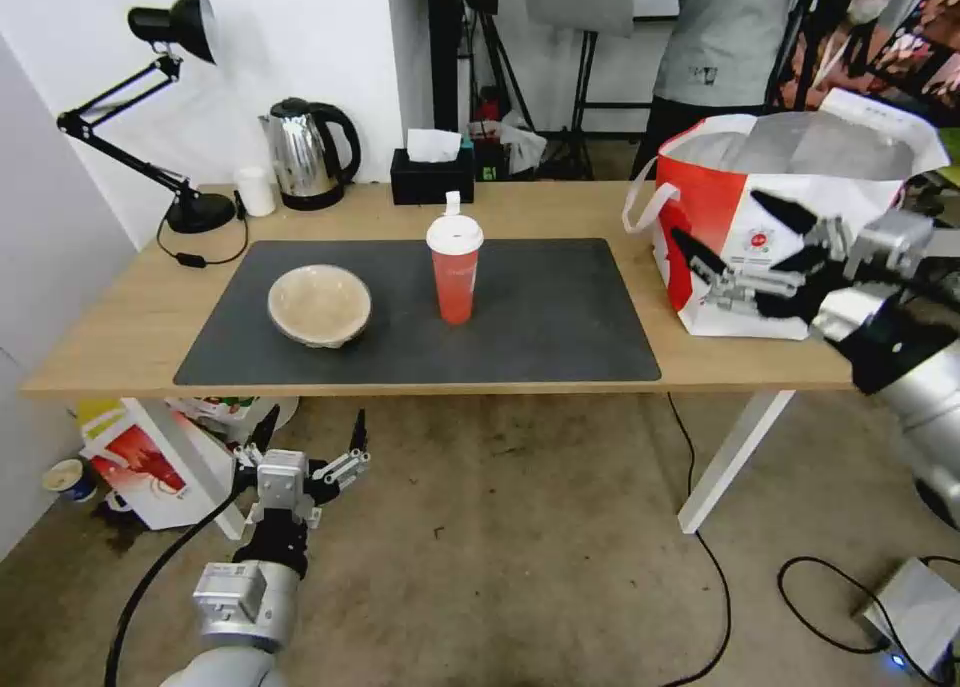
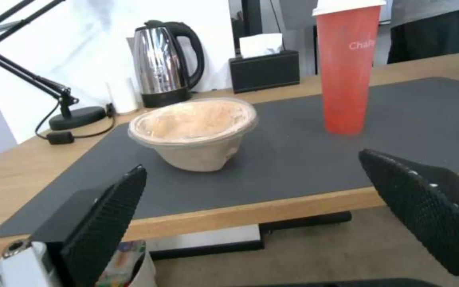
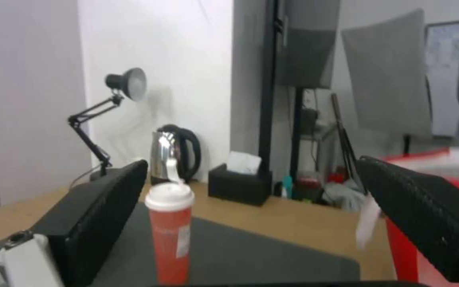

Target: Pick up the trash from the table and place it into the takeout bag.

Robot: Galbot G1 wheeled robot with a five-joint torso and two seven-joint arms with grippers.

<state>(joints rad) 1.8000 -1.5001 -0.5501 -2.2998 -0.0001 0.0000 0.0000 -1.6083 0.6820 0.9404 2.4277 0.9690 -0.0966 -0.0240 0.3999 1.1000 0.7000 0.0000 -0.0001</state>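
Head view: red cup point(image 1: 455, 272) upright at mid-mat, beige bowl point(image 1: 319, 304) to its left on the bench point(image 1: 120, 312); takeout bag point(image 1: 740, 182) standing at the bench's right end. Right hand point(image 1: 735, 232) spread wide, empty, just before the bag's front. Left hand point(image 1: 311, 435) low before the bench edge, released.

Left wrist view: fingers point(image 2: 107, 217) parted, bowl and cup beyond.

Right wrist view: fingers point(image 3: 102, 215) parted, cup between, farther off.
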